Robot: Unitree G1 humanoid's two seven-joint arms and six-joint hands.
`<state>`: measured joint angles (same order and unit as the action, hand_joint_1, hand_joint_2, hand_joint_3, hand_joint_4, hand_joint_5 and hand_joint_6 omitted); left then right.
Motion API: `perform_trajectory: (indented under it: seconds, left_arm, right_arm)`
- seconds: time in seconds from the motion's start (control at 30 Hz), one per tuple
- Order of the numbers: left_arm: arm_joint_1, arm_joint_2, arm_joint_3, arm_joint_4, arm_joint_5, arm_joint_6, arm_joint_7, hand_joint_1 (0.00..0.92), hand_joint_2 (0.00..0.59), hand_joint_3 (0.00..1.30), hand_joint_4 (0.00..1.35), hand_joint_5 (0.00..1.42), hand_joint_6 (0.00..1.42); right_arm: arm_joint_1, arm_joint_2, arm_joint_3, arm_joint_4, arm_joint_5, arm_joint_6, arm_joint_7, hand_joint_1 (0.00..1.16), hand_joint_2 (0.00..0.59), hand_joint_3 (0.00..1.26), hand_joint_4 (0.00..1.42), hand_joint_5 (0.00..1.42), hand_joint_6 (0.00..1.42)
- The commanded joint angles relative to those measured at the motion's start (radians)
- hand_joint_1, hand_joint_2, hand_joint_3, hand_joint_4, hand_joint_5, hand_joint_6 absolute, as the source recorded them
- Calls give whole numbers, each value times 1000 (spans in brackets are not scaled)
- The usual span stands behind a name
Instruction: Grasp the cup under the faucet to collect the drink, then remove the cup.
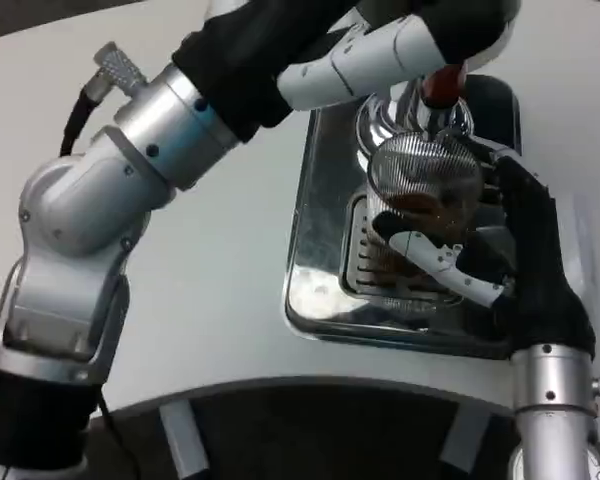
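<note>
The clear ribbed glass cup (425,195) is held in the air above the shiny steel drip tray (320,200), directly beneath the chrome faucet (420,112). The right hand (500,250) wraps it from four o'clock, fingers closed around its side. The left hand (435,35) reaches over at twelve o'clock, on the faucet's red-brown handle (442,88); its grip can't be made out.

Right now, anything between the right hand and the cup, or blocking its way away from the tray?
Nothing between them: the right hand already grips the cup, raised above the chrome tray. The left hand reaches over the tap above it; the way toward the robot looks open.

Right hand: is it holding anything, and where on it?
The right hand grips the cup around its side wall, fingers wrapped about it, under the faucet, raised above the metal tray.
</note>
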<state>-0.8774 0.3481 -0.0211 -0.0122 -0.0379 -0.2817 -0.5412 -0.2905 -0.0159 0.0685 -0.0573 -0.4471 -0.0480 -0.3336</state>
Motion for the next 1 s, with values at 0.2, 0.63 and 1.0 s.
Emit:
perform_trajectory:
  seconds: [0.2, 0.63, 1.0]
  left_arm:
    - [136, 66, 58, -116, -46, 62, 0, 0, 90, 219, 269, 343, 366]
    - [308, 129, 132, -233, -82, 108, 7, 0, 91, 219, 270, 347, 369]
    - [519, 162, 201, -284, -29, 107, 60, 0, 91, 219, 267, 322, 373]
  right_arm:
    - [56, -8, -17, -47, 11, -32, -8, 798, 250, 548, 591, 645, 640]
    - [109, -26, -36, -113, 22, -44, 3, 788, 246, 600, 636, 717, 743]
    - [187, -49, -36, -197, 37, -50, 56, 789, 240, 616, 659, 745, 775]
